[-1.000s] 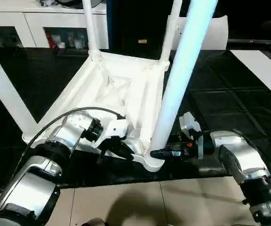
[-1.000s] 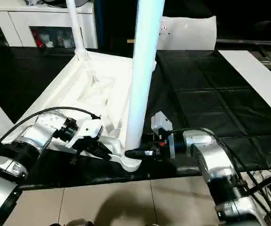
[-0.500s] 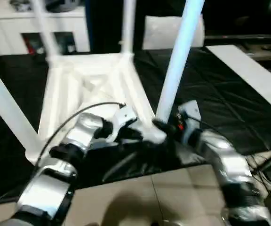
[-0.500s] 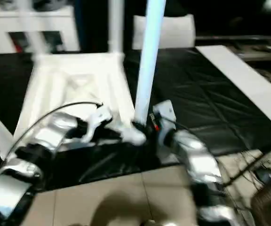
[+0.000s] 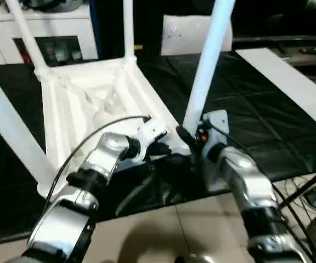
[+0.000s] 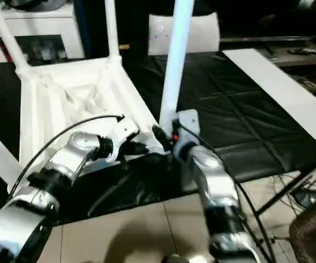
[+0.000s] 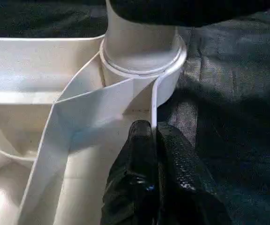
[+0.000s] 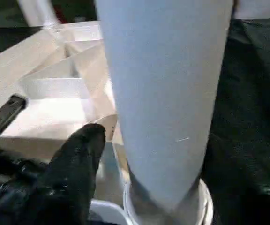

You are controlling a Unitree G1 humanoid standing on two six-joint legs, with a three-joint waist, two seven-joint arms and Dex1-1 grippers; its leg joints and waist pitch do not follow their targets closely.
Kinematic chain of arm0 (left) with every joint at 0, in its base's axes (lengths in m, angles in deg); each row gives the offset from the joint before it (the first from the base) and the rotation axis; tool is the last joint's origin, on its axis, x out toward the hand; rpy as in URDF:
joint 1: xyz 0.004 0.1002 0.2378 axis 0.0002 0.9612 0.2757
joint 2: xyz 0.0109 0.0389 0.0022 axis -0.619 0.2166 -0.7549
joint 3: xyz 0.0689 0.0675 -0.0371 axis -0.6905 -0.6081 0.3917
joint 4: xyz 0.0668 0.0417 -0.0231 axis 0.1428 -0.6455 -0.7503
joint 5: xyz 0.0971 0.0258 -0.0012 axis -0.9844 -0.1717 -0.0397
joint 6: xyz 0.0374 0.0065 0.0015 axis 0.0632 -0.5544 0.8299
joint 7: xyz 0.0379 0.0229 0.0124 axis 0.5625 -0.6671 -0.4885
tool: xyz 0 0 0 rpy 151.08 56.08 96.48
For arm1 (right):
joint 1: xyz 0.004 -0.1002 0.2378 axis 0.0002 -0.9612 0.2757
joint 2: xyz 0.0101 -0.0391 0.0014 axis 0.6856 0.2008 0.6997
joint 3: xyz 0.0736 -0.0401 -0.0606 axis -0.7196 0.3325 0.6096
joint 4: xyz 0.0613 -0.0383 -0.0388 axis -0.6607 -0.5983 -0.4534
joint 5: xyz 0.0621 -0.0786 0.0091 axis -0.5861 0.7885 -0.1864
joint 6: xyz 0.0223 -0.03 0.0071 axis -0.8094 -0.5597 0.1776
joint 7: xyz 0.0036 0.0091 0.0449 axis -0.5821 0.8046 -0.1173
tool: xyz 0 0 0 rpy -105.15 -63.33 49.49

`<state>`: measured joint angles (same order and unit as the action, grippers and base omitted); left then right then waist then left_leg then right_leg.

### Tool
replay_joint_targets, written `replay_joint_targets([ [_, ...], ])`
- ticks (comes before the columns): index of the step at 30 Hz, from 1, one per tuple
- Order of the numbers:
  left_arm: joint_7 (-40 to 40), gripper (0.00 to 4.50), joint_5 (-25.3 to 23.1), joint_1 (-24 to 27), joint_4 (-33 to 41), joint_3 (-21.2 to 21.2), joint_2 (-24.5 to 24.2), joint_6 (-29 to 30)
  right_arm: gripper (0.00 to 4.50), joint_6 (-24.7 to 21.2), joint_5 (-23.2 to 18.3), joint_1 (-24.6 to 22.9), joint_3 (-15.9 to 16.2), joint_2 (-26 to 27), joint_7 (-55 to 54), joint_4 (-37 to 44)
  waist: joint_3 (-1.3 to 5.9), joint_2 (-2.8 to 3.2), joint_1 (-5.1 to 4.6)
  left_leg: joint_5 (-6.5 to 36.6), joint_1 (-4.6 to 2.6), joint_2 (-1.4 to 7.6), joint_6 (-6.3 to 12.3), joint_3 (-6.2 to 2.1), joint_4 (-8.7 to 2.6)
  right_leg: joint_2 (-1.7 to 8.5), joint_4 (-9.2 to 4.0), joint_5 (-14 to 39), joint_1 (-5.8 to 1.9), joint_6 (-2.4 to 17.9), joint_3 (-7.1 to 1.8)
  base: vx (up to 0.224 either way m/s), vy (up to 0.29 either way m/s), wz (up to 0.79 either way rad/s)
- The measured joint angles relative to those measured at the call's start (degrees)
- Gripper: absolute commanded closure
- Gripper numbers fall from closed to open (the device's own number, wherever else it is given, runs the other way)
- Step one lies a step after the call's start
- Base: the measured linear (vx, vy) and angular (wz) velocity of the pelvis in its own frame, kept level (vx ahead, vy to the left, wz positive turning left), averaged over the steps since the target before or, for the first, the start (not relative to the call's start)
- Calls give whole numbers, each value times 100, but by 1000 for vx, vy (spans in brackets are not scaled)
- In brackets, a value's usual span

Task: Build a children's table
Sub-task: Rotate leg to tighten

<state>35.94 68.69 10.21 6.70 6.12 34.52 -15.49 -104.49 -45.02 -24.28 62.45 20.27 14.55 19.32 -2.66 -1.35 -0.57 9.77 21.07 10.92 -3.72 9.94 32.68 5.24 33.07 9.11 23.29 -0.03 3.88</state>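
1. Black quilted mat point(image 5: 267, 120) carries white plastic children's table point(image 5: 86, 104), upside down, legs up.
2. Left gripper point(image 7: 153, 140): fingers pinched shut on tabletop's thin rim by corner socket; keep that hold.
3. Right gripper point(image 5: 184, 136): at near white tubular leg point(image 5: 204, 71), grip status unclear; press leg straight down.

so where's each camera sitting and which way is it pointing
Head stereo pair: on the head, looking forward and down at the upturned table top; both silver forearms show.
Left wrist: on the left arm, looking along the left end effector, shut on a thin rib by the corner socket.
Right wrist: on the right arm, facing the near leg; one black finger shows.
Shared: that leg in its socket.
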Motion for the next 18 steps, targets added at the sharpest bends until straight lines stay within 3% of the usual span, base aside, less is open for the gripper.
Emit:
replay_joint_targets([
  [10, -1187, 450, 168, 135, 30, -107, -590, -757, 37, 268, -218, -132, 429, -928, 1628, 93, 0, 2, 99, 1, 8, 14, -1, 1, -33, -16, 3, -8, 22, 23, 5, 0, 0, 0],
  [14, -2224, 450, 304, 210, 80, -300, -1022, -1176, 21, 482, -340, -142, 580, -1510, 2643, 63, -1, -6, 259, 4, 8, 8, 1, 4, -21, -6, 3, -10, 15, 28, 3, 0, 0, 0],
  [18, -2677, 450, 282, 144, -9, -394, -1153, -1394, 21, 685, -402, -101, 794, -1672, 3228, -61, -2, -8, 328, 4, 7, 5, 2, 9, -5, 1, 4, -19, 8, 41, 1, 0, 0, 0],
])
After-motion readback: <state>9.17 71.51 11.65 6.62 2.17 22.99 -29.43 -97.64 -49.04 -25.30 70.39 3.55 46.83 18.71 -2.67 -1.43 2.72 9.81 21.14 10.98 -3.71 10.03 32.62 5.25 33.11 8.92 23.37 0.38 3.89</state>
